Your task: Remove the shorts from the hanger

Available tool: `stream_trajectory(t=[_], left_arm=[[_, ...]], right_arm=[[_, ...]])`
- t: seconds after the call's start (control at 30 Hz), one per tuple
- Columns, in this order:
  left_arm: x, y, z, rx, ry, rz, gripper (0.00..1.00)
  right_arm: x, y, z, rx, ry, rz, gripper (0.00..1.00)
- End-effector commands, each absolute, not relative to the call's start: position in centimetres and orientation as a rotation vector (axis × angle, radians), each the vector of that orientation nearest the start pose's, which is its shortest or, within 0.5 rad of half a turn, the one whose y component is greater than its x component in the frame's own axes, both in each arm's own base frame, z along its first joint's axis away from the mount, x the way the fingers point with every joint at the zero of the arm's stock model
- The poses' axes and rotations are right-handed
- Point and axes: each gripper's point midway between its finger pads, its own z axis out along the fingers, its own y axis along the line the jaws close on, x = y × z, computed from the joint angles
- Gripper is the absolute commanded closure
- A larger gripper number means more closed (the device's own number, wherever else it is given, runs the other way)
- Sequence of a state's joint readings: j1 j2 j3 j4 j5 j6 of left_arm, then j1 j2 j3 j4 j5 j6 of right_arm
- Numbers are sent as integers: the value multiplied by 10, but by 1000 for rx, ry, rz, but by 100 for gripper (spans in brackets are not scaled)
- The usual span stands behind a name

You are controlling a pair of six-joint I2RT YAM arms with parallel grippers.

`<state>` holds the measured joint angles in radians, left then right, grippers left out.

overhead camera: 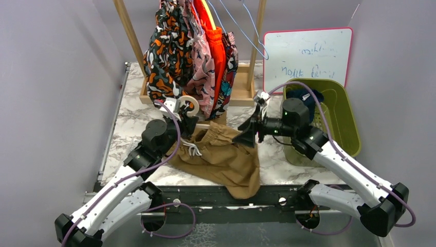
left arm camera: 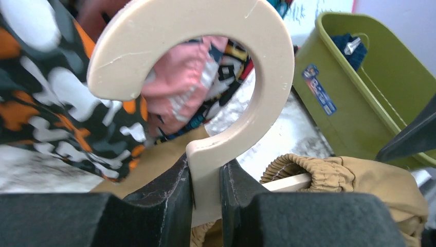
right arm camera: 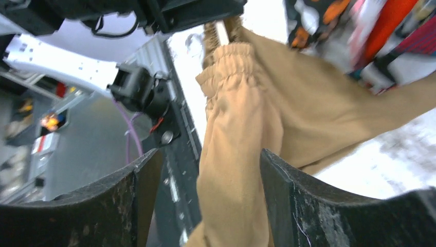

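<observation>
Left fingers (left arm camera: 164,206) pinch the hanger (left arm camera: 257,77); right fingers (right arm camera: 308,206) stand open around tan shorts (right arm camera: 241,154).

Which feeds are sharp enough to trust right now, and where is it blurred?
Top external: even light, sharp, tan shorts clear. Left wrist: hanger hook crisp, blotch-print shorts soft, out of focus. Right wrist: tan shorts readable at the waistband, orange shorts smeared, table washed out.

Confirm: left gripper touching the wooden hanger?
Touching. Left wrist view: the left gripper has both fingers pressed against the hanger neck, no gap.
</observation>
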<state>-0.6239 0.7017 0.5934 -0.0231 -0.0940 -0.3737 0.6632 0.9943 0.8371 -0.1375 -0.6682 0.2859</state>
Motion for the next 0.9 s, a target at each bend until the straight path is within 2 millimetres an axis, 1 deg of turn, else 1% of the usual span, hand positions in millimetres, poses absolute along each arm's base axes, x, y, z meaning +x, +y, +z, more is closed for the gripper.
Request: stream_trajectory(t=[0.0, 0.1, 0.17, 0.2, 0.23, 0.27, 0.33, 0.47, 0.53, 0.6, 0.67, 0.77, 0.87], left_arm=[[265, -151, 309, 197, 1592, -438, 100], [265, -135, 321, 183, 1568, -348, 100], [264, -124, 323, 160, 1552, -307, 100], [263, -120, 323, 151, 1548, -292, 100], [262, -117, 320, 149, 1547, -281, 100], [261, -116, 316, 149, 1551, -277, 100], [259, -115, 303, 154, 1569, -273, 100], [256, -117, 288, 177, 1602, -278, 100], [255, -118, 285, 181, 1607, -283, 100], [254, -118, 284, 180, 1606, -288, 100], [254, -118, 282, 190, 1608, -290, 100], [254, -123, 277, 243, 1625, -291, 100], [254, -126, 276, 257, 1635, -307, 100]], right_arm=[[203, 277, 292, -868, 1754, 1025, 27], [220, 272, 308, -839, 1756, 919, 24], [218, 277, 317, -875, 1737, 943, 24], [214, 283, 323, -900, 1726, 988, 26], [209, 289, 325, -926, 1723, 1039, 33], [207, 295, 324, -940, 1736, 1076, 38], [206, 306, 320, -951, 1758, 1058, 40], [207, 332, 305, -988, 1781, 887, 41], [212, 342, 300, -980, 1810, 826, 41], [219, 348, 294, -969, 1830, 762, 44], [220, 356, 294, -974, 1816, 765, 46], [221, 370, 295, -985, 1798, 793, 47], [229, 381, 285, -1002, 1820, 719, 48]])
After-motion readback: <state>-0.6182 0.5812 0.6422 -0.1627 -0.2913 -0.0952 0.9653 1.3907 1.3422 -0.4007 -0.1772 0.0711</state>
